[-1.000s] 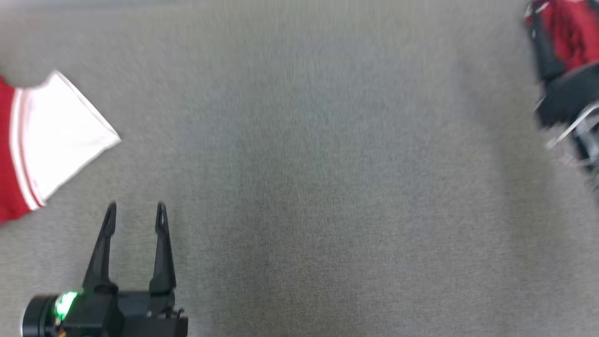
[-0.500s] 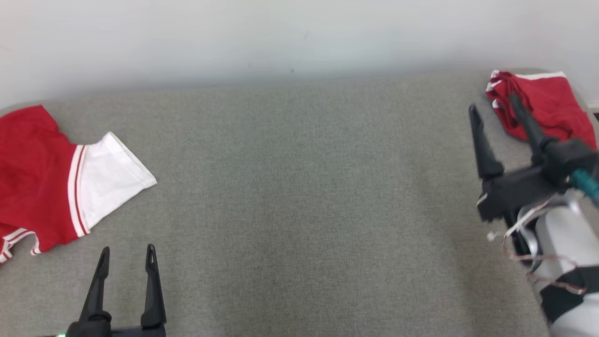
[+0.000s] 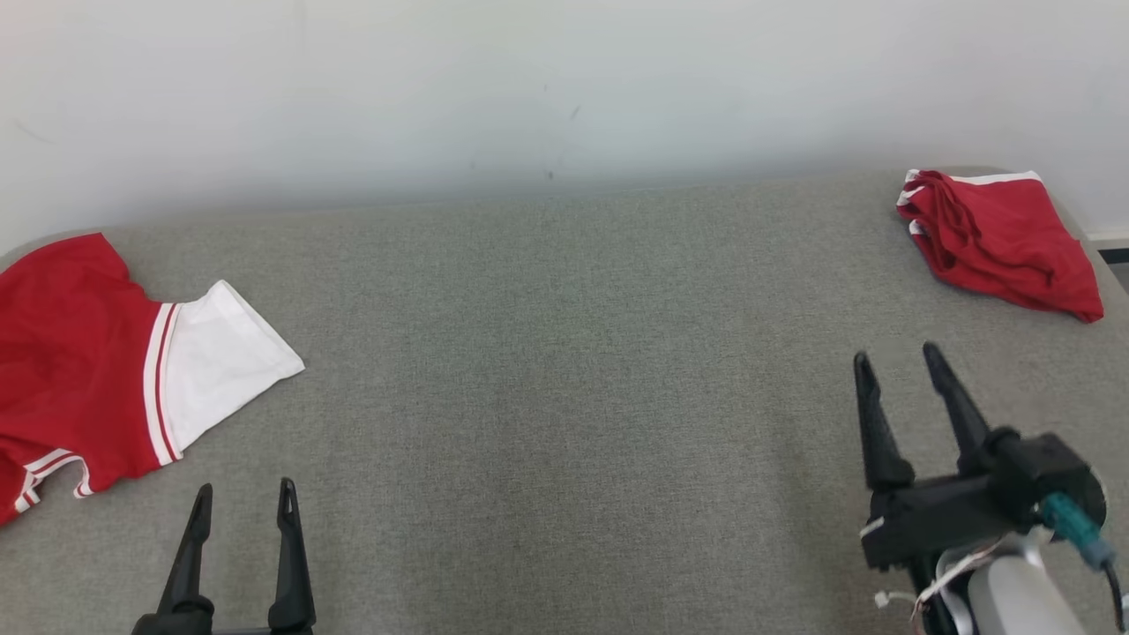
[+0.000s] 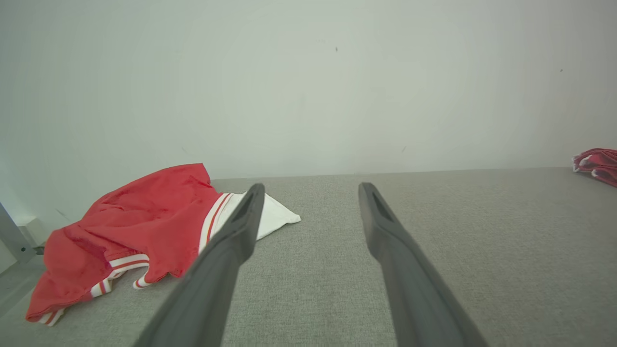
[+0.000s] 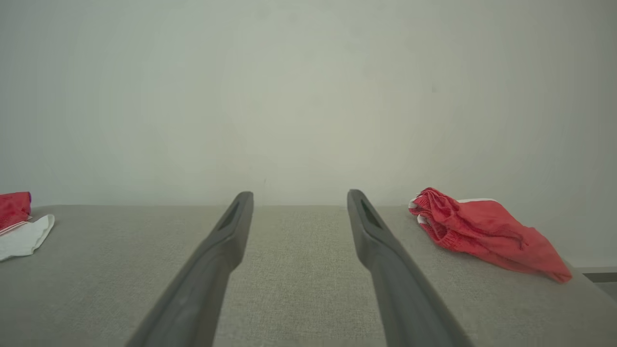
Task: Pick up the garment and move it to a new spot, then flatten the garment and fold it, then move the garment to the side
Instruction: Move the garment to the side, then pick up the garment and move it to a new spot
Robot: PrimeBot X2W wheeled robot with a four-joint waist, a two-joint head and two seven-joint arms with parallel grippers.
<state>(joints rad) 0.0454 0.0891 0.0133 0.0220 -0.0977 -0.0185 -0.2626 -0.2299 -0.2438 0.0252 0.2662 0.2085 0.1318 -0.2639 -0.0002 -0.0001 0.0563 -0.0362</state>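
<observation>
While looking down over the grey fabric-covered worktop point(image 3: 564, 370), find the red-and-white jersey point(image 3: 79, 353) at 9 o'clock, sprawled against the left edge with its white sleeve point(image 3: 225, 362) pointing toward 3 o'clock and a striped hem point(image 3: 53, 466) curled at 7 o'clock. Find also a bunched pair of red shorts point(image 3: 997, 238) at 2 o'clock, hard by the far right corner. Cannot say for certain whether to treat the jersey or the shorts as the garment. Judge the jersey likelier, being loose and unfolded, with the shorts heaped aside.

Note the left gripper point(image 3: 245, 487) at 7 o'clock, jaws released and holding nothing, near the jersey's hem but apart from it. Note the right gripper point(image 3: 897, 353) at 4 o'clock, jaws likewise spread and empty, well clear of the shorts.

Expect thin, light, limp cloth with no stiffness, sagging and folding over itself once lifted. Probably smooth enough to slide on the worktop's weave, yet prone to drag and wrinkle. Not fragile.

Take hold at an edge with some bulk rather than mid-panel: the striped hem nearest the left gripper, or the striped seam at the sleeve. Pinch through both layers to avoid peeling off only the top one. For flattening, judge two well-separated holds better than one, at shoulders or hem corners, so as to hang the cloth straight. Beware dragging it off the left edge.
</observation>
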